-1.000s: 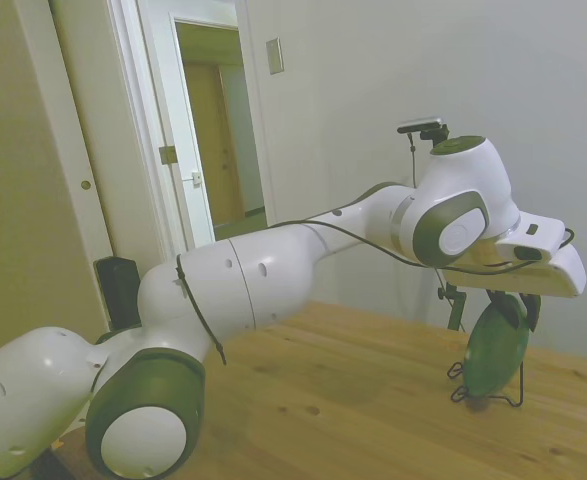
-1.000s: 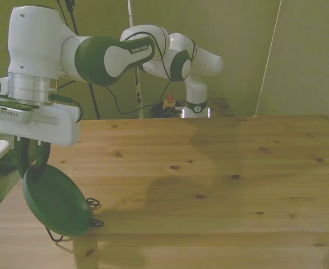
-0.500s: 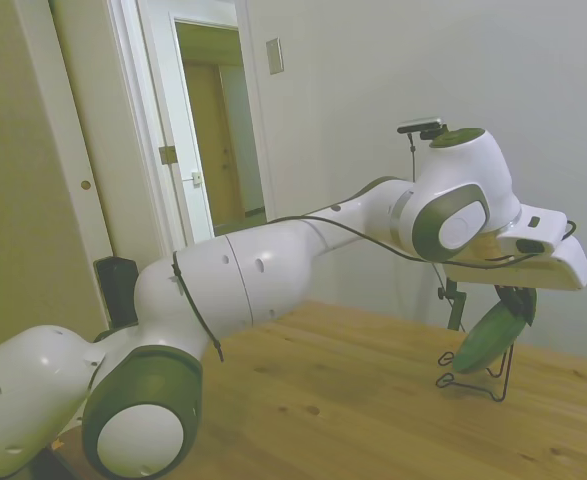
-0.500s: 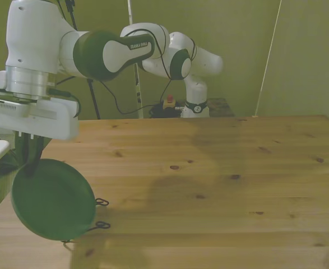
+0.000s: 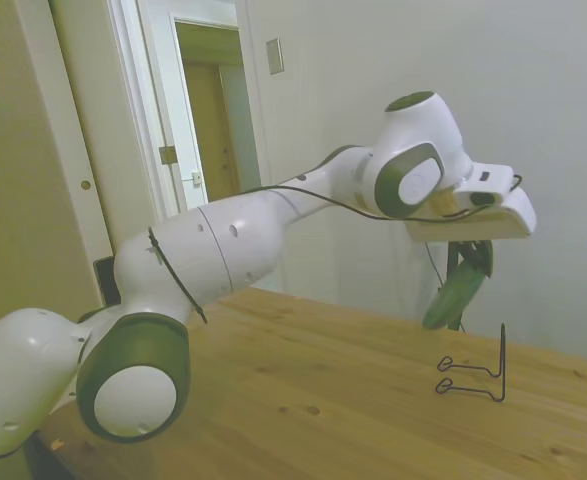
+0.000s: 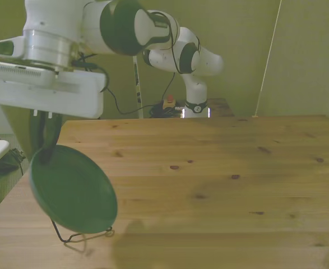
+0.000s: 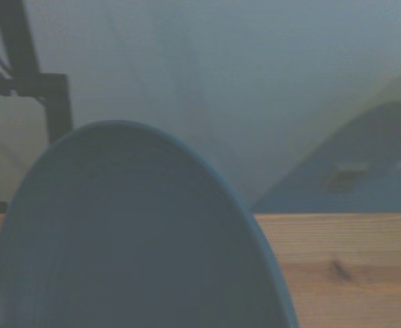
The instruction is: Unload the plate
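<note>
So the wire stand [image 5: 476, 372] on the wooden table [image 5: 313, 400] has nothing in it now; the dark green plate [image 6: 73, 189] hangs tilted in the air, with the stand at about its 5 o'clock in the side view. The gripper [image 6: 45, 143] is pinched on the plate's top rim. A second ago the plate was still sitting in the stand, so it's been lifted clear.
</note>
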Controlling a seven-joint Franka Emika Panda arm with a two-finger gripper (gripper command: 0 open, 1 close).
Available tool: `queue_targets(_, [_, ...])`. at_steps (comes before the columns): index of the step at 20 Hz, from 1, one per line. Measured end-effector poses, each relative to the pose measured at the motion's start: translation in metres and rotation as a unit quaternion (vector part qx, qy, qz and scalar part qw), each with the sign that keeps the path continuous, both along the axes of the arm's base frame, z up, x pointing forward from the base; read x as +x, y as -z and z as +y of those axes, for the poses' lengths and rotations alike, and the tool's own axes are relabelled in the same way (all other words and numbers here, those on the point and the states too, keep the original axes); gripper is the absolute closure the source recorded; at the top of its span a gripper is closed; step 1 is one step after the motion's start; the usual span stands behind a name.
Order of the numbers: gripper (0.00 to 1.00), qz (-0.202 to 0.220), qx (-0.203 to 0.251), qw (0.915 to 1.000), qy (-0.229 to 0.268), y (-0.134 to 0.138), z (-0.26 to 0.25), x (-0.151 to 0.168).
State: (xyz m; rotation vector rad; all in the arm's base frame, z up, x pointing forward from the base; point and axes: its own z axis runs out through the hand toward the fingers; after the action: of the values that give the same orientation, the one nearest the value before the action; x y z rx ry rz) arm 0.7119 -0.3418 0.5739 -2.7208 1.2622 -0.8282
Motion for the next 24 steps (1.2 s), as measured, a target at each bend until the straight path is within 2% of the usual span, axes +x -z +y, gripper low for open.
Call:
queue_targets(5, [1.00, 0.017, 0.035, 0.9991, -0.017, -0.015, 0.056, 0.010])
queue_targets(8, [1.00, 0.044, 0.070, 0.9962, -0.028, -0.019, 0.082, 0.009])
queue_targets(11, [1.00, 0.085, 0.111, 0.9893, -0.041, -0.010, 0.095, 0.004])
queue_targets(16, [1.00, 0.138, 0.172, 0.9746, -0.038, 0.037, 0.073, -0.001])
queue_targets(20, [1.00, 0.147, 0.208, 0.9654, -0.055, 0.086, 0.046, 0.001])
queue_targets(24, [1.00, 0.157, 0.222, 0.9589, -0.081, 0.126, 0.040, 0.008])
